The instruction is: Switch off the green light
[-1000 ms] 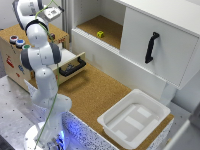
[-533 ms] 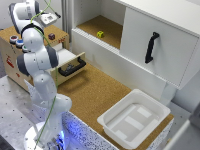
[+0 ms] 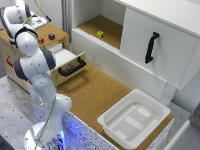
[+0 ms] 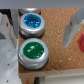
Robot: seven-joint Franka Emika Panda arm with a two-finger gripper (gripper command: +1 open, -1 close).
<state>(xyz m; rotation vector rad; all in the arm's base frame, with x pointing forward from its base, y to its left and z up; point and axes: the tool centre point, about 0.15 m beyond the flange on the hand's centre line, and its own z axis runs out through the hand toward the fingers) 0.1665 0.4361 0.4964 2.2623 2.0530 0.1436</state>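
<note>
End effector [image 4: 42, 30] hovers above the green light [image 4: 33, 52] beside the blue button [image 4: 31, 22], fingers spread wide and empty, seemingly positioned to press down.

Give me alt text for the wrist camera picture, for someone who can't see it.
Close-up from above of the green light, a round green-capped button in a silver ring, on a cork-like surface. A matching blue button sits right beside it. One blurred finger of the robot's hand stands over the cork, clear of both buttons.
</note>
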